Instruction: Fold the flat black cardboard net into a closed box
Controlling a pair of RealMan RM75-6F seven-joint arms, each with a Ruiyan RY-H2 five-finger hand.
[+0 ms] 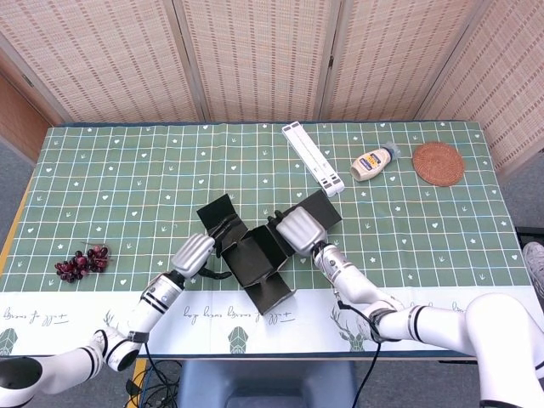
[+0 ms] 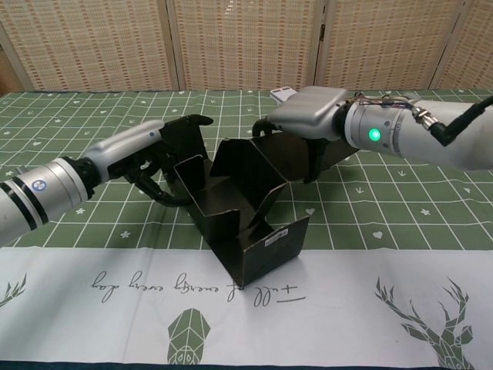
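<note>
— Cardboard net (image 1: 255, 259), black, mid-desk near the front edge, panels half raised. What's at far left?

— Dark grapes (image 1: 81, 262) on the green cloth of the desk (image 1: 127, 170). Then left hand (image 1: 194, 252), fingers (image 2: 181, 122) spread against the net's left flap, pressing, not clasping.

— And right of it?

— Right hand (image 1: 297, 228) on the right flap, fingers curled down over its edge. Beyond, far right: white strip (image 1: 313, 158), squeeze bottle (image 1: 372, 161), woven coaster (image 1: 439, 163).
</note>
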